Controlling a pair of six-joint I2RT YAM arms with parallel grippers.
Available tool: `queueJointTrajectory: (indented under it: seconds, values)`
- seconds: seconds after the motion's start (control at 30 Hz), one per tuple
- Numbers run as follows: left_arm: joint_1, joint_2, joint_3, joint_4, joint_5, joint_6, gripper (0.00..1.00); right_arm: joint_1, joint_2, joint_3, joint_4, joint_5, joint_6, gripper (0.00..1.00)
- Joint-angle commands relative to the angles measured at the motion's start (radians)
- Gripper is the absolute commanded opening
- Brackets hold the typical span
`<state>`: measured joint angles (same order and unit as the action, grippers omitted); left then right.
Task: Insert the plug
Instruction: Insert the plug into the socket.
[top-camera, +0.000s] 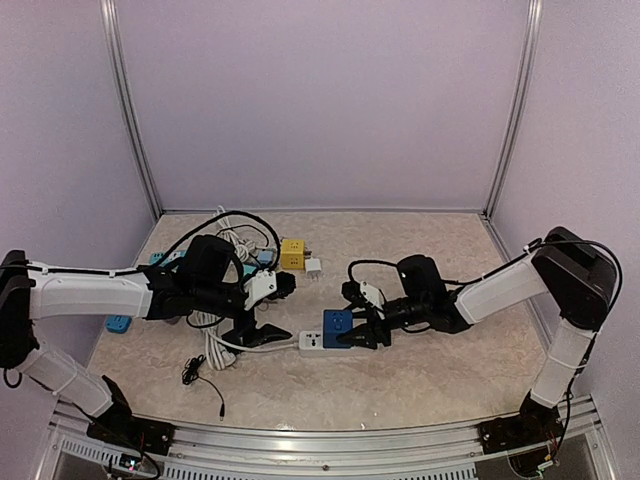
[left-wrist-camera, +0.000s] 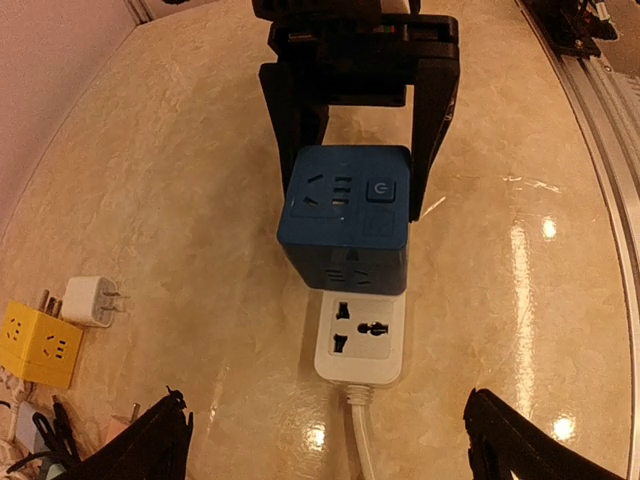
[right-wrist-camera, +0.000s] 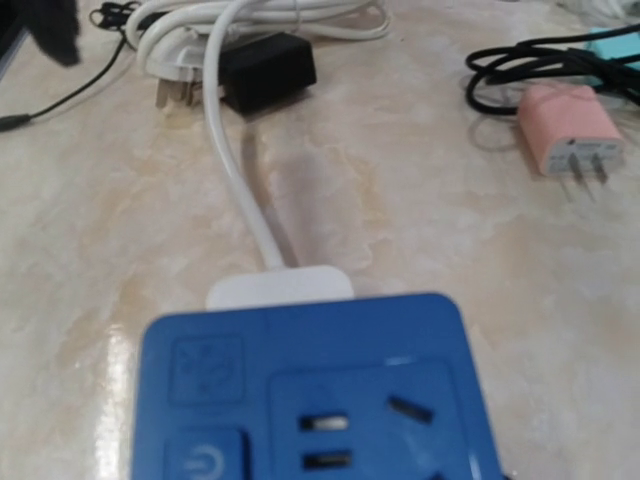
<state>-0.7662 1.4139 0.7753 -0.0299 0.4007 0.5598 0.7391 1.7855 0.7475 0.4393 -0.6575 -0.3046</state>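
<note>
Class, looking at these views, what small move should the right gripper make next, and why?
Probably press the blue cube-shaped plastic adapter straight down: the right gripper grips its sides, and it already sits on the white power strip, seating unclear.

Desk (left-wrist-camera: 180, 200): marble-look pattern, smooth, glossy, lamp glare on it. Blue socket cube (left-wrist-camera: 345, 225): smooth matt plastic. White power strip (left-wrist-camera: 362, 340): smooth plastic, slight sheen. White cord (right-wrist-camera: 235, 170): smooth, rubbery-looking. Pink charger (right-wrist-camera: 570, 130): matt plastic, shiny metal prongs. Yellow cube (left-wrist-camera: 35, 345): smooth plastic. Right arm's fingers (left-wrist-camera: 432, 120): black matt plastic.
</note>
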Motion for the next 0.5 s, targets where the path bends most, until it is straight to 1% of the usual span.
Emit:
queueJointTrajectory:
  seconds: [0.0, 0.07, 0.17, 0.2, 0.23, 0.27, 0.3, 0.4, 0.43, 0.47]
  values:
    - [-0.008, -0.010, -0.003, -0.017, 0.042, -0.046, 0.92, 0.014, 0.096, -0.052, -0.273, 0.182, 0.075, 0.00]
    - [-0.004, -0.014, -0.011, 0.008, 0.024, -0.058, 0.93, 0.035, 0.105, -0.019, -0.316, 0.204, 0.065, 0.00]
    - [0.001, -0.037, -0.019, 0.006, 0.013, -0.050, 0.93, 0.037, 0.076, -0.032, -0.297, 0.205, 0.070, 0.00]
    - [0.004, -0.043, -0.020, -0.001, 0.011, -0.050, 0.93, 0.037, 0.064, -0.033, -0.303, 0.201, 0.068, 0.06]
    - [0.008, -0.051, -0.023, -0.007, 0.010, -0.053, 0.93, 0.037, 0.051, -0.020, -0.325, 0.193, 0.063, 0.17]
    - [0.012, -0.056, -0.025, -0.009, 0.007, -0.060, 0.94, 0.037, 0.037, -0.004, -0.349, 0.181, 0.062, 0.33]
    - [0.015, -0.065, -0.029, -0.009, 0.000, -0.072, 0.95, 0.038, 0.023, 0.017, -0.374, 0.171, 0.062, 0.43]
    - [0.018, -0.090, -0.042, 0.010, -0.038, -0.114, 0.97, 0.037, -0.031, 0.063, -0.392, 0.171, 0.095, 0.57]
    - [0.019, -0.099, -0.045, 0.016, -0.056, -0.133, 0.98, 0.037, -0.052, 0.077, -0.391, 0.173, 0.108, 0.65]
    - [0.022, -0.106, -0.046, 0.020, -0.072, -0.151, 0.99, 0.037, -0.071, 0.089, -0.386, 0.180, 0.118, 0.89]
